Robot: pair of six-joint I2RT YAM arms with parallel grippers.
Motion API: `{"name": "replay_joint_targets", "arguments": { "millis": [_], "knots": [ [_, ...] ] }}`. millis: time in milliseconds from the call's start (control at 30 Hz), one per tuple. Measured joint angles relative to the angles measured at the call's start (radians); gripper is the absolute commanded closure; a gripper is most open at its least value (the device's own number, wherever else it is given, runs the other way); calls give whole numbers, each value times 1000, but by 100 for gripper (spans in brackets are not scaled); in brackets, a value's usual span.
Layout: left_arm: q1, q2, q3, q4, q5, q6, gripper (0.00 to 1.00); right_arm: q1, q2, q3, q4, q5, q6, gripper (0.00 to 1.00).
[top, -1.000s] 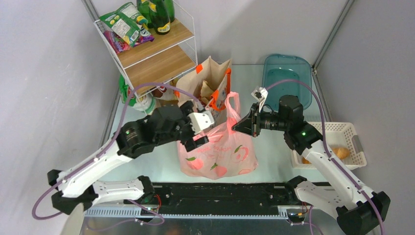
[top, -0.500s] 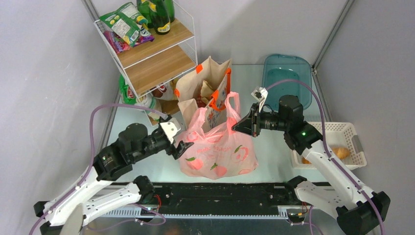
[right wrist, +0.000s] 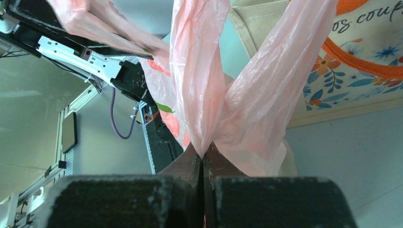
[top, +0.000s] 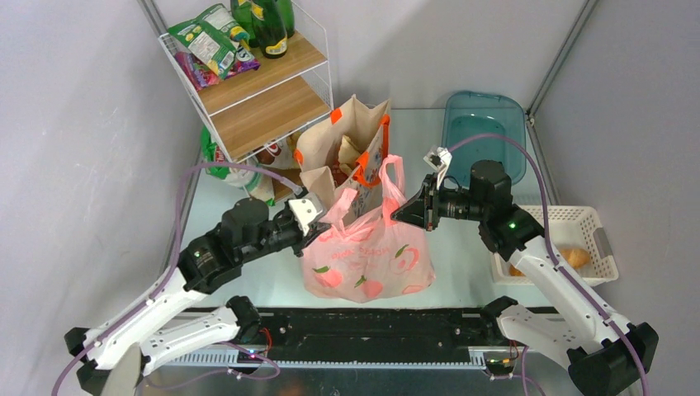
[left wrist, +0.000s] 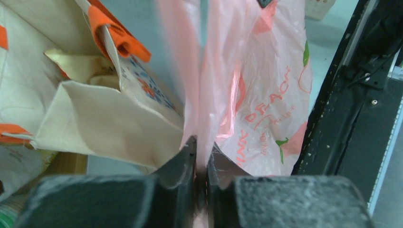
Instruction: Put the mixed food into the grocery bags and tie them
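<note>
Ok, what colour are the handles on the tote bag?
Orange. The handles show best in the right wrist view.

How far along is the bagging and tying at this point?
Done: the pink bag bulges, seemingly loaded. In hand: the left hand and right hand each pinch one of its handles. Left: no knot yet, the tote stands open, and a roll lies in the basket.

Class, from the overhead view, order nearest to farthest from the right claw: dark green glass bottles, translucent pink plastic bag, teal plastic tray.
1. translucent pink plastic bag: held in the right claw.
2. teal plastic tray: back right.
3. dark green glass bottles: shelf, far back left.
</note>
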Motion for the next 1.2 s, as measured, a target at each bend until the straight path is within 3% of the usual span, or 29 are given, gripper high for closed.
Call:
{"name": "replay_joint_targets", "arguments": {
  "millis": [100, 500, 767, 1000, 1200],
  "knots": [
    [3, 21, 1, -1, 7, 3, 100, 0, 0, 0, 0, 0, 0, 100],
    [-8, 157, 158, -62, 155, 84, 100, 11, 0, 0, -2, 34, 1, 100],
    [-119, 332, 278, -207, -5, 183, 100, 23, 3, 22, -48, 104, 4, 100],
    [-228, 364, 319, -283, -179, 282, 100, 51, 22, 28, -56, 144, 8, 100],
    [-254, 382, 333, -314, -237, 324, 100, 89, 31, 38, -56, 172, 6, 100]
  ]
}}
